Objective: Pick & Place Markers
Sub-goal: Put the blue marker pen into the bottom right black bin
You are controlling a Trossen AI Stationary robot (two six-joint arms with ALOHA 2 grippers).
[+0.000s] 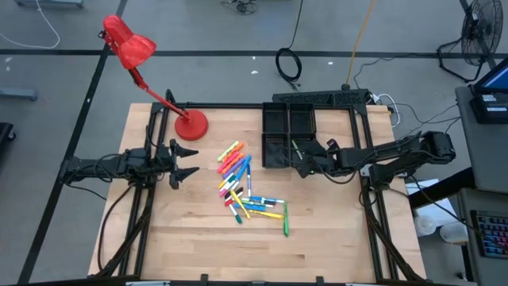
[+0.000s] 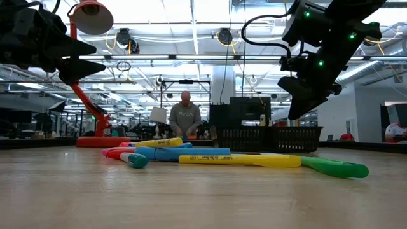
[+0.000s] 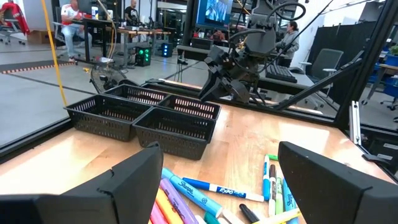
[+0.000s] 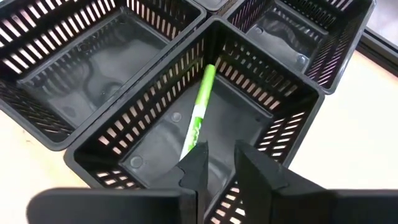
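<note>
— One green-and-white marker (image 4: 200,111) lies inside a compartment of the black slatted plastic tray (image 1: 289,127), leaning with one end on the compartment floor and its green end up against a corner wall. Seen from above, its long axis runs roughly front to back, slightly slanted.

— And the other markers?

— Roughly twenty short pens in mixed colours (image 1: 246,187) are heaped on the pale wooden desk (image 1: 198,238), mid-desk, left of the tray. Most in the upper bunch lie diagonally side by side; a few blue and yellow ones lower down lie crosswise, and one green one (image 1: 286,224) lies apart toward the front, nearly front to back.

— Where are the pincers?

— The right pincer (image 4: 217,163) hangs just above the compartment with the green-and-white marker, its fingers only a narrow gap apart with the marker's lower end just at their tips; whether they grip it I cannot tell. The left pincer (image 1: 187,162) waits at the desk's left side, spread wide, holding nothing.

— What lies around them?

— A red desk lamp (image 1: 151,75) stands on its round base at the back left. Beyond the desk is a big workshop with ceiling lights and a person (image 2: 184,116) in a grey top in the distance.
</note>
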